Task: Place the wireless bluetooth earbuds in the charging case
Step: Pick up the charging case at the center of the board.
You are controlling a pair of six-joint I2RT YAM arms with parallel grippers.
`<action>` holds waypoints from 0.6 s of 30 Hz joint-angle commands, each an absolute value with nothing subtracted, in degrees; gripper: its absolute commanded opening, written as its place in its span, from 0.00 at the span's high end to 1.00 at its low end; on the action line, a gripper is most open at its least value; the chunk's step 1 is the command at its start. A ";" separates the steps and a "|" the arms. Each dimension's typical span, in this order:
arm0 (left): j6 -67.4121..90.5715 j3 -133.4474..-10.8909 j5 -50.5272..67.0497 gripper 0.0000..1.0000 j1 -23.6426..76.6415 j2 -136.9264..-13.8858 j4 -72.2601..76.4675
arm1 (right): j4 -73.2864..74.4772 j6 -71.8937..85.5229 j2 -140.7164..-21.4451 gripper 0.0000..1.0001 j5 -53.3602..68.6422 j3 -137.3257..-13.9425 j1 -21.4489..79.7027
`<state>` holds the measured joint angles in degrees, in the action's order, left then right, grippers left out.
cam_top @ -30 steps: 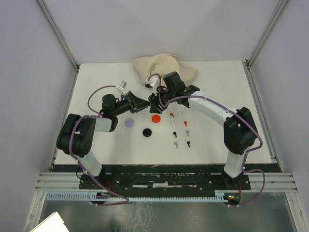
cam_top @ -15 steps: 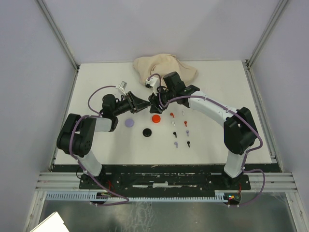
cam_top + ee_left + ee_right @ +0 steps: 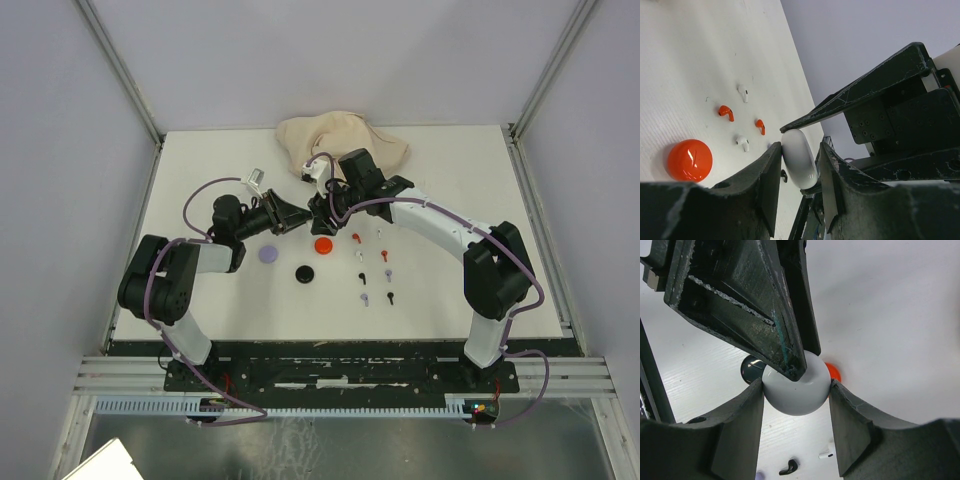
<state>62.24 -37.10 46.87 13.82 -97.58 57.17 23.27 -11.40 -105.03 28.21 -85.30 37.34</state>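
Observation:
A white charging case (image 3: 796, 392) hangs above the table with my right gripper (image 3: 796, 384) shut on its round sides. My left gripper (image 3: 800, 146) straddles the same case (image 3: 801, 160): one finger touches it and a narrow gap shows at the other. A left fingertip (image 3: 790, 360) rests on the case's top. In the top view both grippers (image 3: 300, 213) (image 3: 324, 209) meet over the table's middle and hide the case. Small stemmed earbuds lie loose on the table below: red (image 3: 355, 238), white (image 3: 360, 256), black (image 3: 363, 276) and lavender (image 3: 365, 298), with more beside them.
Three round discs lie near the earbuds: red (image 3: 322, 245), lavender (image 3: 267, 254) and black (image 3: 304, 273). A beige cloth bag (image 3: 340, 140) sits at the back of the white table (image 3: 450, 180). Grey walls enclose the table on three sides.

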 commanded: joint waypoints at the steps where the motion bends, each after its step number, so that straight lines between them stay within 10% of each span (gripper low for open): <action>1: 63.80 -37.10 49.93 0.58 15.10 -97.47 61.20 | 21.36 -11.69 -103.10 0.98 28.21 -86.83 37.17; 18: 63.20 -37.53 51.51 0.76 16.00 -97.91 60.99 | 21.27 -11.68 -103.01 0.98 28.13 -87.01 37.13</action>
